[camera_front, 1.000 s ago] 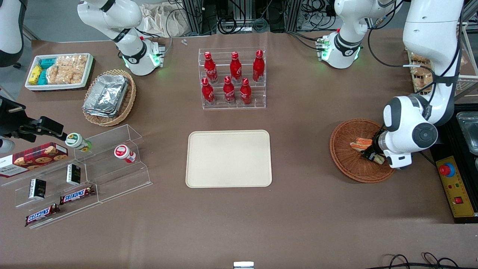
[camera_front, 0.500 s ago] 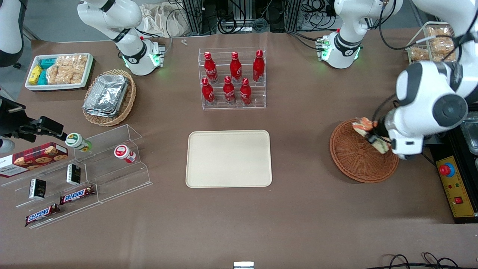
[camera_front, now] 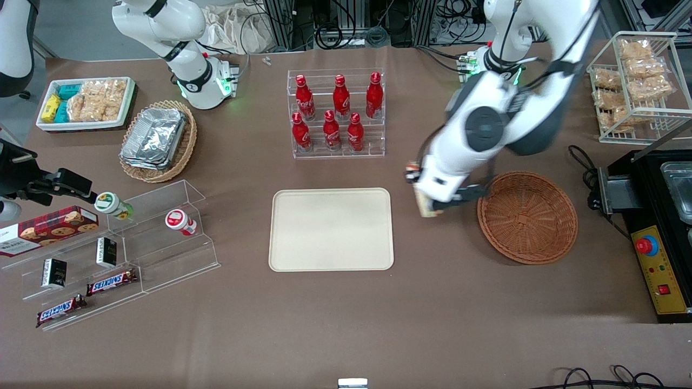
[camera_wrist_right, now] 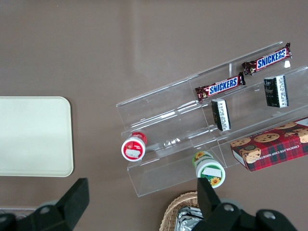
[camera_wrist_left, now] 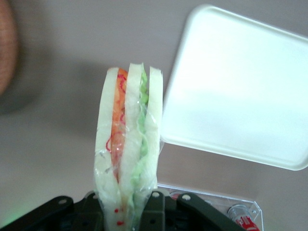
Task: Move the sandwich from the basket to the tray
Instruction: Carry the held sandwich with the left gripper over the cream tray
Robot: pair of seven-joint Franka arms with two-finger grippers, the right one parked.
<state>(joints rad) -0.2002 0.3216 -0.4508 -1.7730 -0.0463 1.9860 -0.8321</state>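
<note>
My left gripper (camera_front: 424, 202) is shut on the sandwich (camera_wrist_left: 127, 144), a wrapped wedge of pale bread with orange, red and green filling. It holds the sandwich in the air over the bare table between the tray (camera_front: 331, 229) and the basket (camera_front: 527, 217). In the front view only the sandwich's pale edge (camera_front: 424, 206) shows under the hand. The reddish-brown wicker basket holds nothing. The cream tray is bare and shows in the left wrist view (camera_wrist_left: 240, 86) beside the sandwich.
A clear rack of red bottles (camera_front: 336, 112) stands farther from the front camera than the tray. A clear stepped shelf with snacks (camera_front: 124, 243) lies toward the parked arm's end. A wire rack of snack bags (camera_front: 632, 81) and a black unit (camera_front: 659, 216) stand at the working arm's end.
My gripper lifted the sandwich out of the basket and carried it sideways toward the tray. The basket now holds nothing.
</note>
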